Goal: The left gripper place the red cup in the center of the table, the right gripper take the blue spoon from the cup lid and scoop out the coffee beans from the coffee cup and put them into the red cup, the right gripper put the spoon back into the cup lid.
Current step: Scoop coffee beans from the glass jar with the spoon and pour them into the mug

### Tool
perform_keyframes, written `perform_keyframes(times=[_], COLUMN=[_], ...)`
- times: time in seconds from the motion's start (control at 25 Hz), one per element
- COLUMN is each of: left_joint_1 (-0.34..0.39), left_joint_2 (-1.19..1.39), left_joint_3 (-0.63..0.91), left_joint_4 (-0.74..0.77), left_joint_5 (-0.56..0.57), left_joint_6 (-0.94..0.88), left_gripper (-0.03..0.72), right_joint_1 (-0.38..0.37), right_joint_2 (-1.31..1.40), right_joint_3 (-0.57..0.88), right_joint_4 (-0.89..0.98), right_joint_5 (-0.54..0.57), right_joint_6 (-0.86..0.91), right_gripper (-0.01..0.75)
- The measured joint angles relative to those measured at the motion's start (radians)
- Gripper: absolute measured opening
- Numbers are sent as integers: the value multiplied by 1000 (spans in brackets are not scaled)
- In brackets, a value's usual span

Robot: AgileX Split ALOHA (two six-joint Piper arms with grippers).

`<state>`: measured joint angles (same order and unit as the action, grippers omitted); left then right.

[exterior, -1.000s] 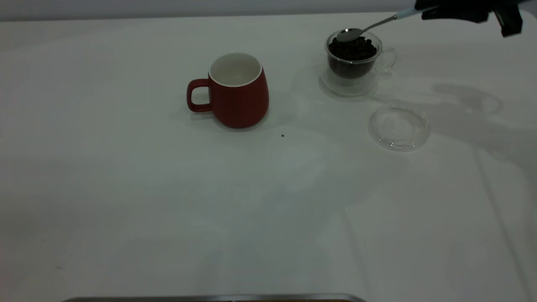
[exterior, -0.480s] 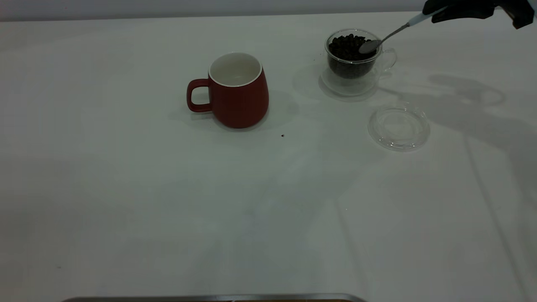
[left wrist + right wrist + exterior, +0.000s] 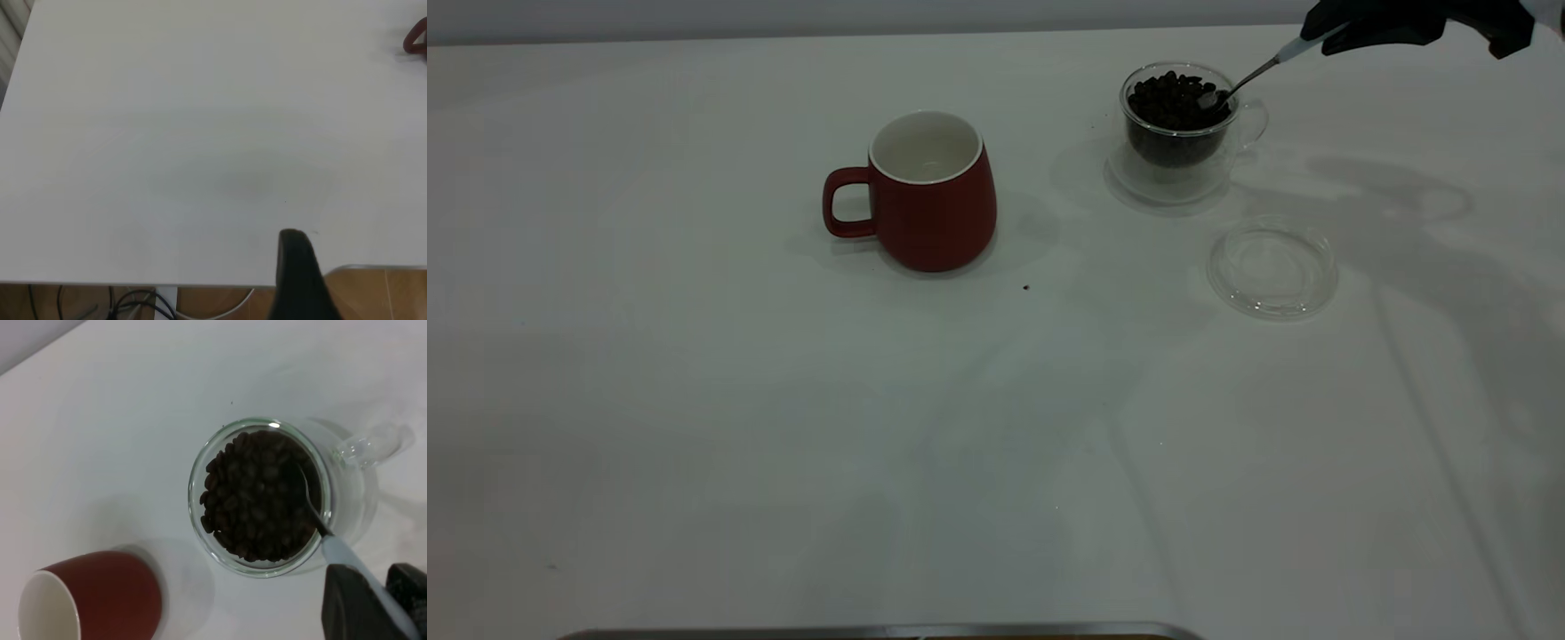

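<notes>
Inside the coffee cup [image 3: 1179, 120], right end effector [image 3: 1325, 37] grasping blue spoon [image 3: 319, 520] digs coffee beans [image 3: 260, 495]; overfilling risks spills onto desk [image 3: 996, 400].

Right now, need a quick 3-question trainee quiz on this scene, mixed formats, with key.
1. True or false: the right gripper holds the spoon with its bowl down in the beans.
2. Multiple choice: what lies in the lid? A) the spoon B) beans C) nothing visible
3. Short answer: on which side of the red cup is its handle, seen from the exterior view?

Key:
1. True. The spoon's bowl is dug into the beans inside the glass cup.
2. C. The lid sits bare on the table, nearer the camera than the glass cup.
3. Its left side, away from the glass cup.
</notes>
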<state>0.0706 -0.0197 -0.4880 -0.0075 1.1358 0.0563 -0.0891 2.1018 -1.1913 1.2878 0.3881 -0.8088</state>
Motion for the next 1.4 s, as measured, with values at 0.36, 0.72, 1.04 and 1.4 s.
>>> perform_keyframes(times=[0.36, 0.72, 1.04, 1.4], left_joint_1=[0, 0, 0, 0], left_joint_2=[0, 0, 0, 0], left_joint_3=[0, 0, 0, 0], left_joint_4=[0, 0, 0, 0], left_joint_5=[0, 0, 0, 0], left_joint_6=[0, 1, 1, 1], left_gripper=[535, 535, 535, 535], right_joint_1=[0, -57, -129, -171], right_joint_2=[41, 99, 119, 119], right_joint_3=[-3, -3, -3, -3], right_joint_4=[60, 245, 282, 281], right_joint_5=[57, 176, 282, 349], right_joint_6=[-51, -217, -273, -285], right_gripper=[115, 115, 114, 114])
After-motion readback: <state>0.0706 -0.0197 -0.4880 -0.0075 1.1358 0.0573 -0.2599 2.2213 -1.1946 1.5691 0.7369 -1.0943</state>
